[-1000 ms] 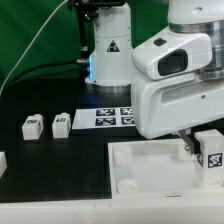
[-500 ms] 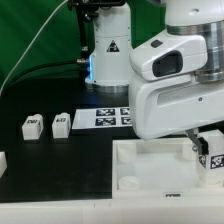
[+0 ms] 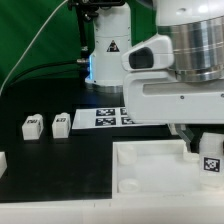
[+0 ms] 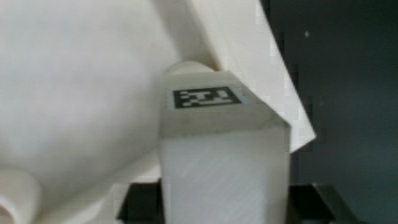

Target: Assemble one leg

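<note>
Over at nine o'clock in the exterior view, one loose peg (image 3: 32, 126) and a second loose peg (image 3: 60, 124) stand side by side, apart, on the matte black table (image 3: 60, 175). Each is a small white block with a square tag. Open black surface lies in front of them towards six o'clock.

Near the centre, the marker board (image 3: 108, 117) lies flat just ahead of the robot base (image 3: 108, 50). Below it, from six to four o'clock, sits the tabletop (image 3: 150, 168), smooth white plastic with a raised rim. Its right side runs out of frame, so I have little margin to judge there.

At four o'clock the gripper (image 3: 205, 147) hangs under the bulky white arm. Its jaws look closed on the leg (image 3: 211, 162), which is held over the tabletop's right end. I cannot tell whether the leg touches the tabletop. The wrist view shows the leg (image 4: 217, 150) as a squared, matte block with bevelled end faces and a tag.
</note>
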### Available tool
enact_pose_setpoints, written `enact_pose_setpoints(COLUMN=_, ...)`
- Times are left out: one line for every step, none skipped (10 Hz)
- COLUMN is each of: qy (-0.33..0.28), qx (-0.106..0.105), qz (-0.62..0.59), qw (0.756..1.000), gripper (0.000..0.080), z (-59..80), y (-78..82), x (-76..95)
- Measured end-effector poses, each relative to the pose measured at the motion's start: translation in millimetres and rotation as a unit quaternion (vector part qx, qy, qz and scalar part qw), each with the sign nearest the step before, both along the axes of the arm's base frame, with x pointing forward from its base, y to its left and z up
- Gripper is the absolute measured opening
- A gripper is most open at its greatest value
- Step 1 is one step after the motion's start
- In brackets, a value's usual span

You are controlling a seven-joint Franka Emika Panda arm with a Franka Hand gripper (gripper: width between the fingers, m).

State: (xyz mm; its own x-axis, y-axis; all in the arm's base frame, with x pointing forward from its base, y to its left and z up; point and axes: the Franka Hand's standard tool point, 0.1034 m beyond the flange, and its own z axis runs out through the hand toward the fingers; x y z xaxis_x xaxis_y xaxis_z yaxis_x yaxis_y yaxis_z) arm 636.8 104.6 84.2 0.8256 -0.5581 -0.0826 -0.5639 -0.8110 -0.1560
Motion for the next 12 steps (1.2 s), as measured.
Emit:
enact_pose_setpoints(qy=0.012, qx=0.005, qz=-0.067, qw=0.998, gripper=0.0297, z=-0.2, y=-0.9, x=0.1)
enact_pose_setpoints(qy=0.023, qx=0.011, qz=-0.132, qw=0.991, gripper=0.0297, z=-0.7, y=-2.6, x=-0.2)
enact_pose_setpoints(qy=0.039, qx=0.022, qz=-0.215, qw=0.975, gripper=0.0297, z=-1.1, y=-3.6, x=-2.4)
enact_pose_setpoints(qy=0.05, qx=0.026, qz=-0.27, qw=0.961, gripper=0.0297, z=-1.1, y=-3.2, x=-3.6)
enact_pose_setpoints(qy=0.061, qx=0.028, qz=-0.327, qw=0.943, gripper=0.0297, z=-1.1, y=-3.2, x=-4.3)
enact_pose_setpoints(qy=0.073, qx=0.036, qz=-0.375, qw=0.923, gripper=0.0297, z=-1.0, y=-3.7, x=-5.0)
enact_pose_setpoints(qy=0.078, qx=0.043, qz=-0.403, qw=0.911, gripper=0.0297, z=-1.0, y=-3.6, x=-6.2)
enact_pose_setpoints(qy=0.08, qx=0.045, qz=-0.409, qw=0.908, gripper=0.0297, z=-1.1, y=-3.0, x=-6.6)
enact_pose_setpoints(qy=0.078, qx=0.045, qz=-0.401, qw=0.912, gripper=0.0297, z=-1.5, y=-2.8, x=-6.8)
enact_pose_setpoints(qy=0.071, qx=0.044, qz=-0.369, qw=0.926, gripper=0.0461, z=-1.9, y=-2.2, x=-6.7)
enact_pose_setpoints(qy=0.057, qx=0.044, qz=-0.326, qw=0.943, gripper=0.0581, z=-2.5, y=1.1, x=-6.4)
enact_pose_setpoints(qy=0.039, qx=0.04, qz=-0.241, qw=0.969, gripper=0.0581, z=-2.4, y=4.2, x=-6.7)
